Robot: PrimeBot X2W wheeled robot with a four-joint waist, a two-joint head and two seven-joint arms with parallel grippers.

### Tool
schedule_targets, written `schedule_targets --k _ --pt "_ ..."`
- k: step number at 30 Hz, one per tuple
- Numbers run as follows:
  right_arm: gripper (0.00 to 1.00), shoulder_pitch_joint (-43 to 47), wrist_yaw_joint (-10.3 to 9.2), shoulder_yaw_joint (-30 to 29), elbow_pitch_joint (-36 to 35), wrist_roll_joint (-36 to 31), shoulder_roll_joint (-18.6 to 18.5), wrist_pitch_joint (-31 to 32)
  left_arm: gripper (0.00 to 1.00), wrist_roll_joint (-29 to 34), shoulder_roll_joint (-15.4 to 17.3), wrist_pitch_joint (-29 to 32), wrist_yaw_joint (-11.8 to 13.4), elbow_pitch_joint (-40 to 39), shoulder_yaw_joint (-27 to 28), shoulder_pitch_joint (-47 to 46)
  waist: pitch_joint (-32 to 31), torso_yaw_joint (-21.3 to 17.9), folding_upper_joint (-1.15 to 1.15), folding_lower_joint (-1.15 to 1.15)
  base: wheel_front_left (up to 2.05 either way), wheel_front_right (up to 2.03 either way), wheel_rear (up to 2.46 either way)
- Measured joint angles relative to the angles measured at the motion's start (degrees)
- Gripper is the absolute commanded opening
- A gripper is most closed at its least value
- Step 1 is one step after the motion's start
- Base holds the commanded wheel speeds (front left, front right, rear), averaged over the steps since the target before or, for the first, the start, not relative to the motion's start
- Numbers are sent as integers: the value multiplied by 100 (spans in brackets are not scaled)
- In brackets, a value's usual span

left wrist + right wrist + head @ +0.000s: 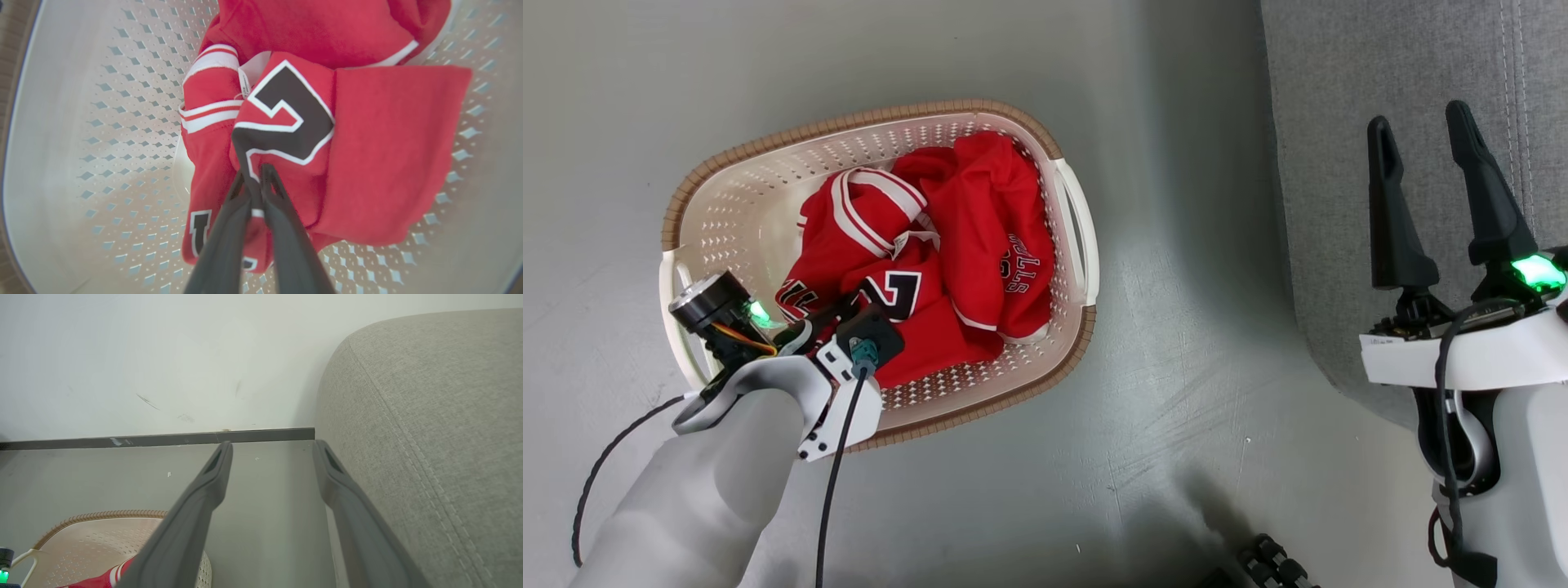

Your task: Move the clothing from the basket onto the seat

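Left gripper [252, 175] pinches just 1 thin jersey [367, 143] fold; lifting may slip it free, or drag the shorts [992, 212] at 2 o'clock. Right gripper [1425, 155] gapes empty.

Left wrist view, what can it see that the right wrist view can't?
Left wrist view, not the right: the left gripper pinching the jersey at its big black numeral. Right wrist view, not the left: the open right gripper, the grey seat, the floor and the wall. Both: the basket and some red cloth in it.
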Motion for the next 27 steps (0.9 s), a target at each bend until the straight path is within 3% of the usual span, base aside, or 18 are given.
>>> schedule_targets --k 7,14,27 --pt "100 -166 0 -11 73 20 -2 -1 0 -62 -131 -41 -48 78 -5 -89 39 -13 0 0 0 0 0" --pt "100 -228 0 -74 169 20 -3 0 0 -355 -326 -503 -38 -135 154 -90 -47 28 0 0 0 0 0" --pt "100 -330 0 -25 391 -29 -10 -1 0 -825 -374 -1044 323 -794 578 4 -427 207 0 0 0 0 0"
